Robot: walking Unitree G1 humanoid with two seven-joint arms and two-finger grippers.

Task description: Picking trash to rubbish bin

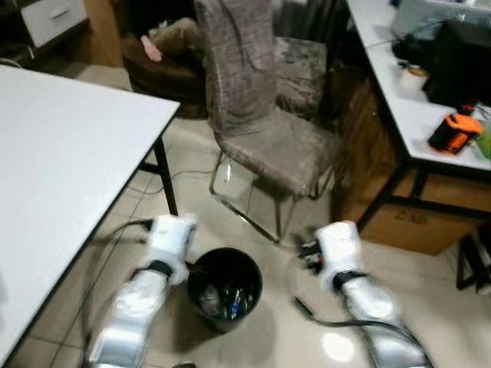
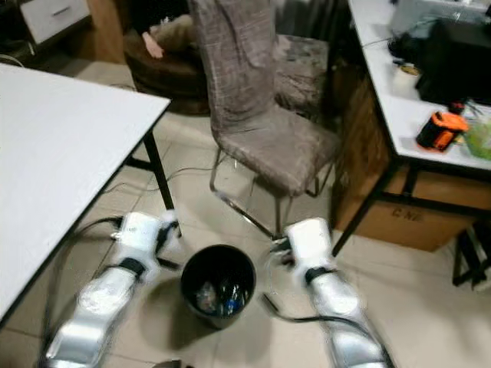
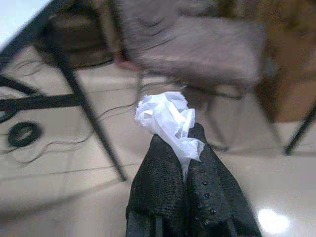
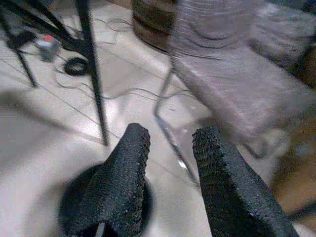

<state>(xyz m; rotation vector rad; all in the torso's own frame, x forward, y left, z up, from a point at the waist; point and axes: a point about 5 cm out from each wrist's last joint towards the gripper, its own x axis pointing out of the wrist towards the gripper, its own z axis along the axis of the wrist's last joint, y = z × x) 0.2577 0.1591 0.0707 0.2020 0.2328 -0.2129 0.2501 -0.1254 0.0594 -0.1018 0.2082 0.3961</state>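
While left hand (image 3: 183, 148) pinches white tissue (image 3: 168, 118), right hand (image 4: 170, 148) spread to the right of bin (image 4: 69, 212).

Pale tiled floor (image 1: 291, 322) under black rubbish bin (image 1: 224, 287), grey chair (image 1: 268, 130), loose cables (image 2: 192, 175).

**A lived-in home workroom**

The floor is pale glossy tile (image 1: 430, 299), crossed by loose black cables. A fabric-covered dining chair (image 1: 261, 115) on a chrome frame stands between two white-topped tables on black legs: one table (image 1: 54, 153) bare, the other table (image 1: 399, 92) carrying a dark case, a roll of tape (image 2: 406, 73) and an orange tool (image 1: 454, 132). A cardboard box (image 1: 406, 218) sits underneath it. A small black rubbish bin (image 1: 224, 288) holds scraps, and a brown upholstered seat (image 1: 165, 65) stands beyond the chair.
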